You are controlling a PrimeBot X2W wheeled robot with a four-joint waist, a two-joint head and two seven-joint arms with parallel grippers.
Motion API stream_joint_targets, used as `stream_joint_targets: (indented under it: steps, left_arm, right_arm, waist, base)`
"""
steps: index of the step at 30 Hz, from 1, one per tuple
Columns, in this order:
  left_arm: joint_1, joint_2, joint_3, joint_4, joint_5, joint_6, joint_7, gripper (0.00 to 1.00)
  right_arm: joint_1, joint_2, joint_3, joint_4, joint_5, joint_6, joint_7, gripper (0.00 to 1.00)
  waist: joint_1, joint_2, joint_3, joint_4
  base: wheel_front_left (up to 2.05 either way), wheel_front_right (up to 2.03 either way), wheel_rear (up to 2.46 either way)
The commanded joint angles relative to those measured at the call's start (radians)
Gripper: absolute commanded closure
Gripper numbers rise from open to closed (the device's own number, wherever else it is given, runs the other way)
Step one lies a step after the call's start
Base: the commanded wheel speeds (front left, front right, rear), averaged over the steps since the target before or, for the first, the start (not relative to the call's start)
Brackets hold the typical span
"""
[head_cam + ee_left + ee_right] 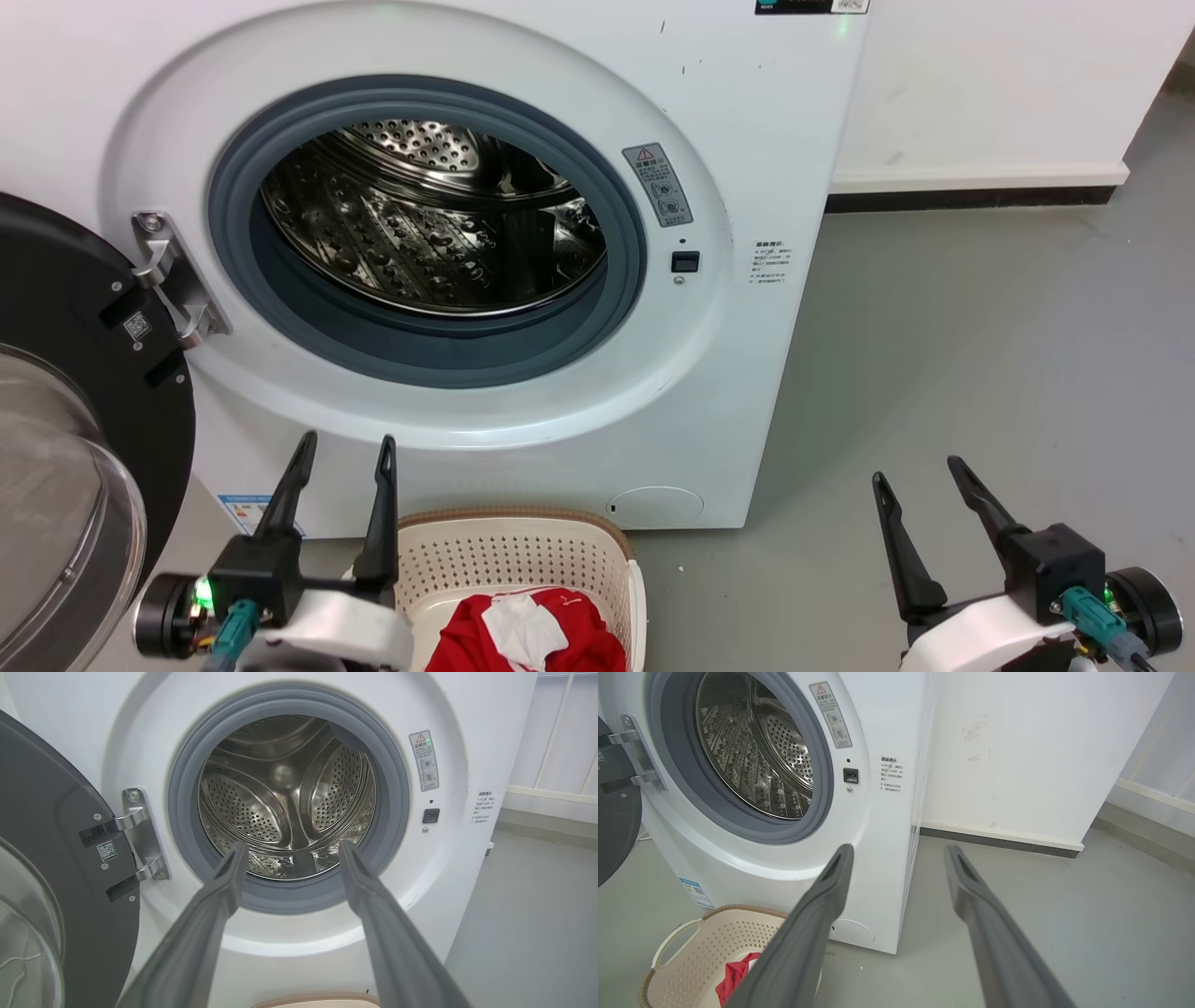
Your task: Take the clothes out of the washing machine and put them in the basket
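Observation:
The white washing machine [747,187] stands with its door swung open, and its steel drum [429,224] holds no fabric that I can see. On the floor in front sits the cream basket [523,551] with red and white clothes [523,635] lying inside. My left gripper [344,451] is open and empty, just left of the basket's rim. Off to the right, my right gripper [920,469] hangs open over the floor with nothing in it. The left wrist view looks straight into the drum [285,798]; the right wrist view catches the basket [691,952] and the clothes [735,975].
The open black-rimmed glass door [75,448] juts out at the left, close to my left arm. Grey floor [980,373] stretches to the right of the machine, ending at a white wall with a dark skirting [971,198].

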Motion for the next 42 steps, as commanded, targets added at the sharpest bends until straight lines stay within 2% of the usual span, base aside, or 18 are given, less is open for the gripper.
stream_joint_targets:
  steps: [1, 10, 27, 28, 31, 42]
  left_arm:
    - [0.029, 0.007, -0.004, -0.016, 0.003, 0.005, 0.009, 0.00]
    - [0.098, 0.002, -0.007, -0.052, -0.013, 0.022, 0.046, 0.00]
    - [0.104, 0.018, -0.009, -0.058, -0.026, 0.038, 0.056, 0.00]
    - [0.091, 0.017, -0.011, -0.049, -0.024, 0.035, 0.054, 1.00]
    - [0.094, 0.014, -0.013, -0.029, -0.026, 0.034, 0.056, 1.00]
    - [0.060, 0.006, 0.014, 0.003, -0.270, 0.020, 0.113, 1.00]
  right_arm:
    - [0.018, 0.002, 0.000, -0.008, 0.000, -0.001, 0.001, 0.00]
    - [0.038, 0.002, -0.006, -0.014, 0.007, -0.001, 0.007, 0.00]
    - [0.040, 0.002, 0.005, -0.014, 0.016, -0.001, 0.004, 0.00]
    - [0.034, 0.000, 0.006, -0.010, 0.011, 0.000, 0.007, 1.00]
    - [0.039, 0.000, 0.007, 0.009, 0.013, 0.000, 0.008, 1.00]
    - [0.002, -0.017, 0.001, 0.053, 0.294, 0.000, 0.008, 1.00]
  waist:
    - [0.0001, 0.0000, -0.006, 0.002]
    - [0.0001, 0.0000, -0.011, 0.003]
    - [0.0001, 0.0000, -0.009, -0.011]
    - [0.0001, 0.0000, -0.009, -0.011]
    - [0.0001, 0.0000, -0.008, -0.011]
    - [0.0001, 0.0000, -0.005, -0.011]
  base:
    - [0.00, 0.00, 0.00]
    - [0.00, 0.00, 0.00]
    - [0.00, 0.00, 0.00]
    - [0.00, 0.00, 0.00]
    - [0.00, 0.00, 0.00]
    - [0.00, 0.00, 0.00]
